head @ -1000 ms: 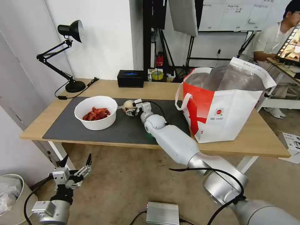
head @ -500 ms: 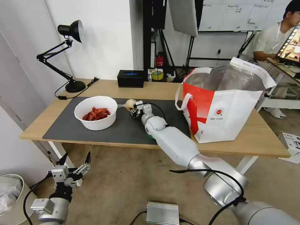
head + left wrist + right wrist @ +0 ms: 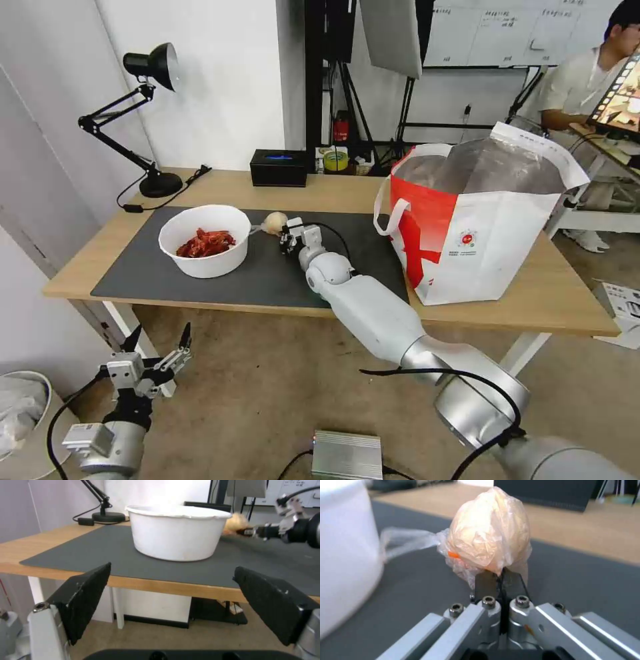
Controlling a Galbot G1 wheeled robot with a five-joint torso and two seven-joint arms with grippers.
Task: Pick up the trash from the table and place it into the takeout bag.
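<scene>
My right gripper (image 3: pixel 288 239) lies low over the dark mat (image 3: pixel 267 277) on the table (image 3: pixel 333 190), shut, its tips (image 3: pixel 500 573) pinching the wrap at the near side of the plastic-wrapped tan lump (image 3: pixel 274 222) (image 3: pixel 490 540). The lump rests beside the white bowl of red shells (image 3: pixel 205 240) (image 3: pixel 176 535). The takeout bag (image 3: pixel 480 233) stands open at the table's right, foil lining showing. My left gripper (image 3: pixel 157 350) (image 3: pixel 171 568) hangs open in front of the table's front left edge, facing the bowl.
A black box (image 3: pixel 279 167) sits at the table's back edge, and a black desk lamp (image 3: pixel 150 127) stands at the back left. A loose tail of clear wrap (image 3: pixel 406 540) trails from the lump toward the bowl. A metal box (image 3: pixel 347 455) lies on the floor.
My right gripper's fingers were around the lump; they have shut and drawn back slightly, so the lump now sits at their tips. The left arm rose a little.
</scene>
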